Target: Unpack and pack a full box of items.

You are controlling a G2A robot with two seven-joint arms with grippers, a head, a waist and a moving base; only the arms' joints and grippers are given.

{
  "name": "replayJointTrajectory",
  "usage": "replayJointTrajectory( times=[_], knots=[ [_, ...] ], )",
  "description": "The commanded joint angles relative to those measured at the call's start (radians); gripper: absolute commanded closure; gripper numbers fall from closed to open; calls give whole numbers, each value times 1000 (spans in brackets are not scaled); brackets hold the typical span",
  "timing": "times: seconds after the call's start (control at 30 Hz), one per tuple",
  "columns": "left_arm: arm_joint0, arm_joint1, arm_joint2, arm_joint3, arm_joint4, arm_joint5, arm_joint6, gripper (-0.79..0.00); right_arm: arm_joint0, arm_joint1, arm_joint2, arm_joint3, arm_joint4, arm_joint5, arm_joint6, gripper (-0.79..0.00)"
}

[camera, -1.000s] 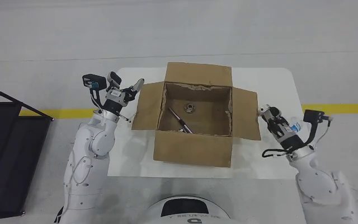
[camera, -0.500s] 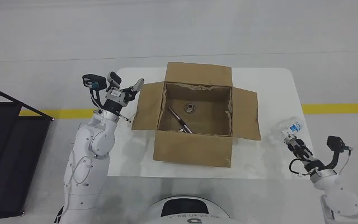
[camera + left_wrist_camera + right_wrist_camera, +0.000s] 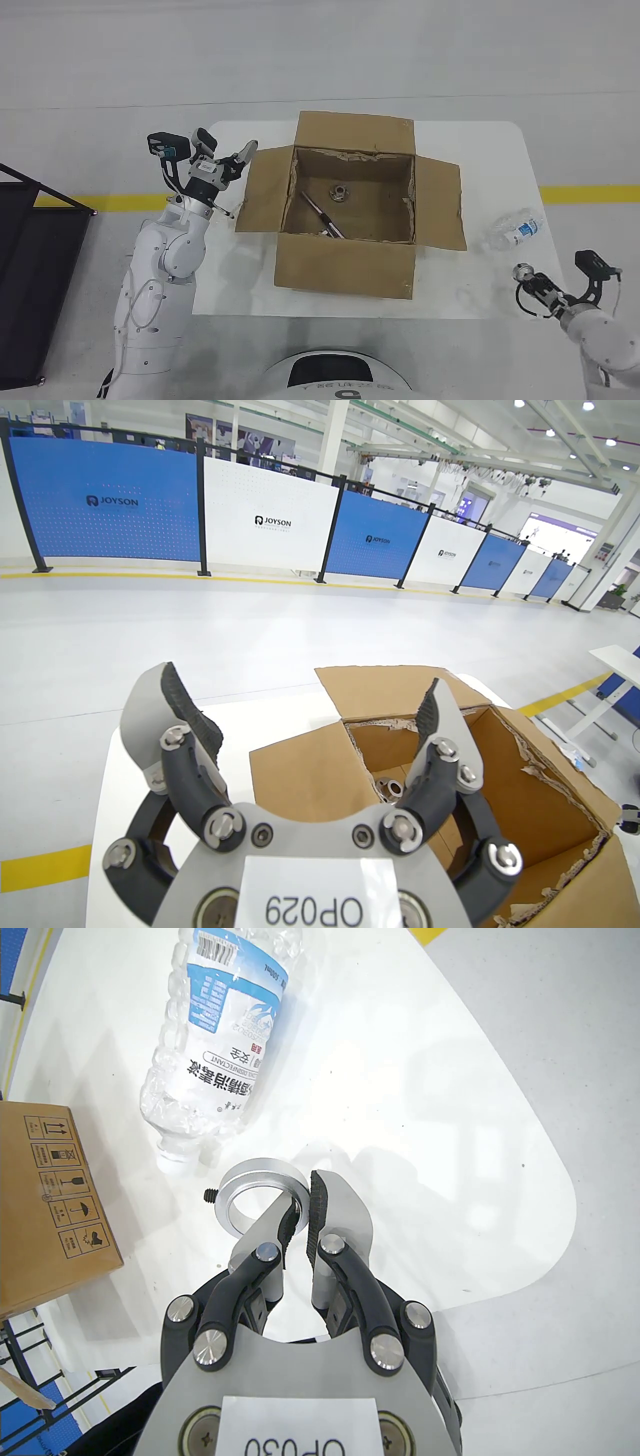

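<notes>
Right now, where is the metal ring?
The metal ring is pinched in the right end effector, above the table's right side, just beside the cap of the lying bottle.

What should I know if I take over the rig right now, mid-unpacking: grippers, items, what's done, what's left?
Left gripper: open and empty, beside the box's left flap.
Right gripper: shut on a metal ring, above the table near its right front corner.
Bottle: lying on the table right of the box, close to the ring.
In the box: a metal rod and a small round part.
Done: bottle out; ring out, not yet set down.
Left: probably set the ring down, lift out the rod and round part, then repack everything.
</notes>
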Motion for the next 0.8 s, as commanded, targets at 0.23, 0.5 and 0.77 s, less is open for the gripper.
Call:
replayJointTrajectory(
  times=[0.23, 0.5, 0.77],
  knots=[
    [0, 0, 0, 0, 0, 0, 0, -785, 65, 9, -17, 7, -64, 70, 89, 0],
    [0, 0, 0, 0, 0, 0, 0, -785, 131, 20, -36, 35, -115, 96, 167, -3],
    [0, 0, 0, 0, 0, 0, 0, -785, 180, 27, -58, 44, -154, 121, 220, -55]
  ],
)
